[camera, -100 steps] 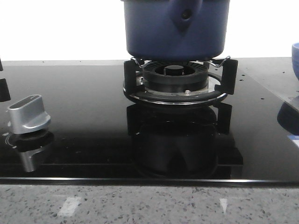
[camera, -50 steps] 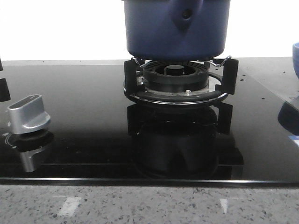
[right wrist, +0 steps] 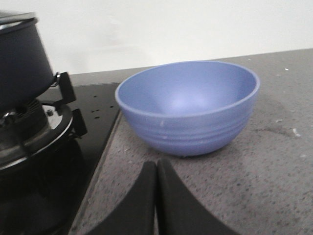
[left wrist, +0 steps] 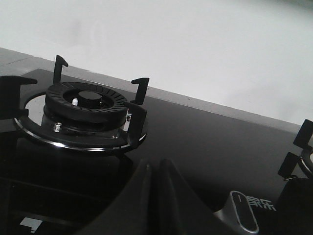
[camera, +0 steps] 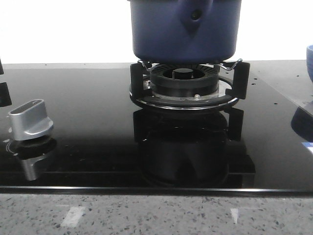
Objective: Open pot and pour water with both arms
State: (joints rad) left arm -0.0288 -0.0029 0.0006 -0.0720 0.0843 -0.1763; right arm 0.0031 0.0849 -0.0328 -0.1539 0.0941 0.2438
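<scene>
Where burner (camera: 183, 81) supports it: navy matte pot (camera: 184, 29) | both hands closed, empty

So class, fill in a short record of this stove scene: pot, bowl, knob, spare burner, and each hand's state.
pot: dark blue, sitting on the burner stand
bowl: blue, empty, on the grey counter beside the cooktop
knob: silver, on the black glass
second burner: bare, no pot
left hand: shut, holding nothing
right hand: shut, holding nothing
</scene>
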